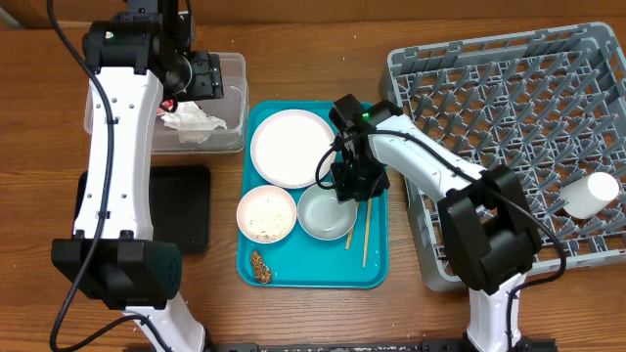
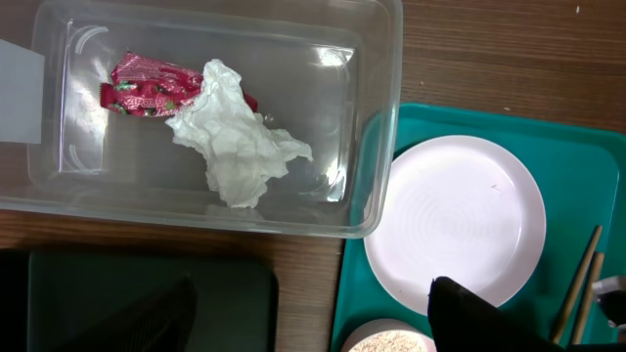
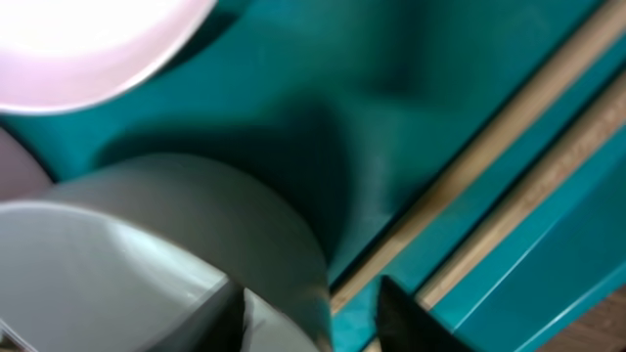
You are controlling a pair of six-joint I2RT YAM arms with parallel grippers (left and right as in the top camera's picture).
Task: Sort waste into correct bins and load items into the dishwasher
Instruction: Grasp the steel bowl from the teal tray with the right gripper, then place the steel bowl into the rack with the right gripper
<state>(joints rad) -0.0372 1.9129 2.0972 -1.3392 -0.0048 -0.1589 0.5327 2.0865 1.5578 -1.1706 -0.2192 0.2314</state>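
Observation:
On the teal tray, my right gripper [image 1: 347, 186] is down at the empty white bowl [image 1: 326, 213]. In the right wrist view its jaws [image 3: 311, 293] straddle the bowl's rim [image 3: 147, 244], one finger inside and the other outside, with a gap still showing at the outer wall. The chopsticks [image 3: 509, 127] lie just beside it. My left gripper [image 1: 196, 76] hovers open and empty over the clear tub [image 2: 381, 117], which holds the white napkin [image 2: 235, 142] and the red wrapper [image 2: 142, 86]. The white plate [image 1: 290, 147], a bowl of rice [image 1: 266, 215] and a brown lump [image 1: 260, 266] lie on the tray.
The grey dish rack [image 1: 509, 108] fills the right side, with a white cup [image 1: 590, 194] lying in it. The teal tray [image 1: 377, 264] sits mid-table. The black tray [image 1: 181, 205] lies left of it, below the tub and partly under my left arm.

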